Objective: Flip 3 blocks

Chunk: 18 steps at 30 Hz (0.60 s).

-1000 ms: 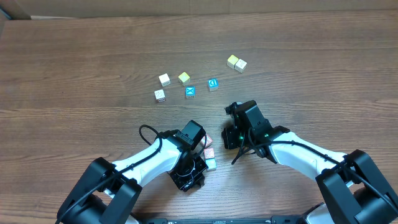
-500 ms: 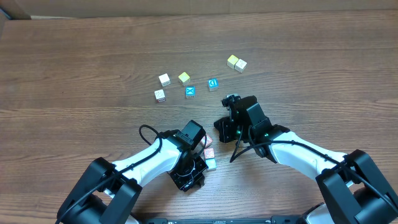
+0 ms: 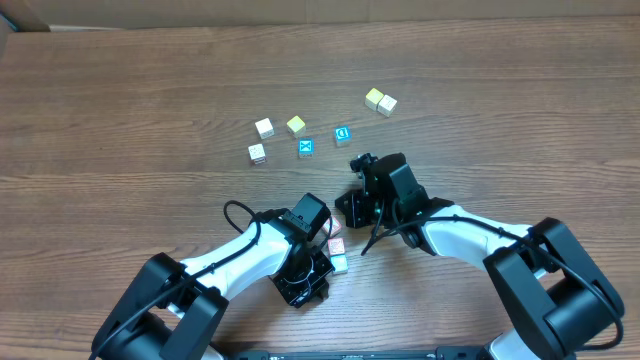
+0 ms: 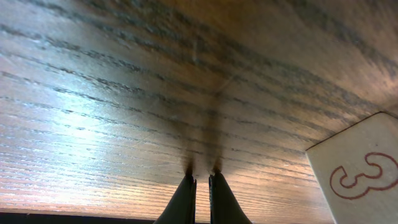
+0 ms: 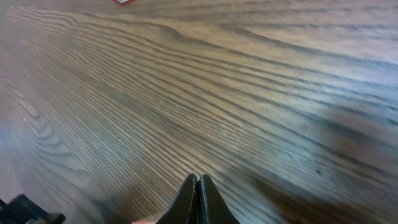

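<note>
Three blocks [image 3: 337,245] in a tight row on the desk [image 3: 120,120], right against the left arm [image 3: 250,250] and partly hidden under it. Row running far to near: two reddish tops, then a teal top nearest the front edge. Cubes, so no long axis; edges a little skewed to the wood grain. From the left wrist, only one block [image 4: 360,177] in view, at the lower right, with a red outlined 3 on the face toward the camera, tilted. Left tool [image 4: 202,186] closed on nothing, tips down at bare wood, near that block but apart from it. Right tool [image 5: 198,185] closed as well, empty, over bare wood. Farther back, seven more: two blue cubes [image 3: 305,147], two yellow cubes [image 3: 296,124], three pale cubes [image 3: 264,127].
</note>
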{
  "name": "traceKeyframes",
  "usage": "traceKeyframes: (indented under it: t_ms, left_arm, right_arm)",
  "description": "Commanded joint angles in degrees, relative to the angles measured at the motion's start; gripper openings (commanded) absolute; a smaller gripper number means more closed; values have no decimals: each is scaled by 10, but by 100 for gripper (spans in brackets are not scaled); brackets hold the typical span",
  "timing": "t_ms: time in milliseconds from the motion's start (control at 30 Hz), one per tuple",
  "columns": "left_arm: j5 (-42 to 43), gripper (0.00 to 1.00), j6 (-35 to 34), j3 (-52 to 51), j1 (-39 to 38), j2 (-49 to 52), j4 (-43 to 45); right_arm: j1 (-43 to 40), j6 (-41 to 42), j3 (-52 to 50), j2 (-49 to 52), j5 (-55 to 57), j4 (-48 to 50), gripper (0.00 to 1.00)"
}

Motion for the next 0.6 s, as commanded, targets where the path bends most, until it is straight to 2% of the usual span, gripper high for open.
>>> traceKeyframes:
  t_ms: [0, 567]
  left_arm:
    - [-58, 4, -5, -18, 7, 22, 9]
    - [-58, 4, -3, -18, 7, 22, 8]
  right_arm:
    - [2, 13, 28, 15, -12, 7, 4]
    - [12, 17, 38, 20, -17, 9, 4]
